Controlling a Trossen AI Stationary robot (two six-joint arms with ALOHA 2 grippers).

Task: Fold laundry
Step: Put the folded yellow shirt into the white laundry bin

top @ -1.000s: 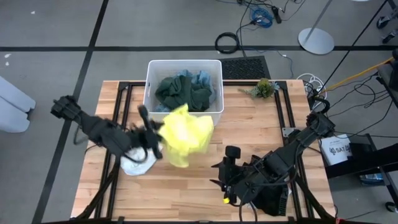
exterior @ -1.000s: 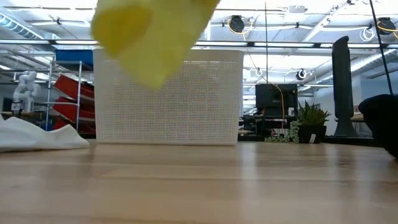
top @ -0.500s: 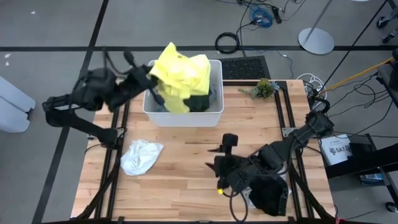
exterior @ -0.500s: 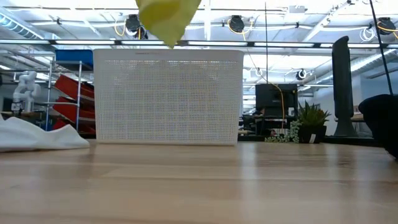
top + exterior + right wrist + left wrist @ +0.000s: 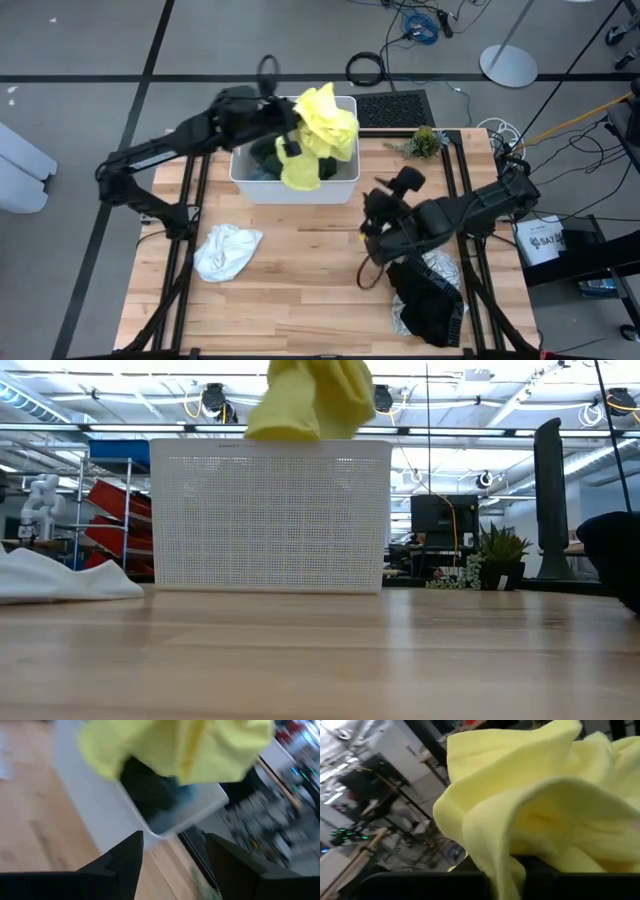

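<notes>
My left gripper (image 5: 288,125) is shut on the bright yellow cloth (image 5: 322,130), held high over the white tub (image 5: 240,150). The cloth also shows above the tub's rim in the low view (image 5: 310,400). Dark green (image 5: 268,150) and light blue (image 5: 345,160) cloths lie in the tub. My right gripper (image 5: 175,870) is open and empty, above the table's middle (image 5: 372,215), and faces the tub. A small white cloth (image 5: 228,250) lies on the table at the left. A black cloth (image 5: 430,305) lies on a grey-white patterned one (image 5: 443,265) at the near right. My left gripper holds a bunched part of the yellow cloth (image 5: 510,845). The cloth itself covers the place of contact, so I cannot tell edge from fold. The cloth hangs slack in folds around and below the gripper, clear of the table, with its lower end (image 5: 300,175) over the tub's near side.
A small green plant (image 5: 425,142) sits at the table's far right. Black frame rails (image 5: 200,180) run along the table's left and right sides. Bare wood (image 5: 300,290) lies between the white cloth and the black cloth.
My left gripper has carried the yellow cloth up from above the table's left part toward the far edge, then right, until it hangs over the tub. My right gripper has moved from near the front edge toward the far edge and turned toward the tub.
</notes>
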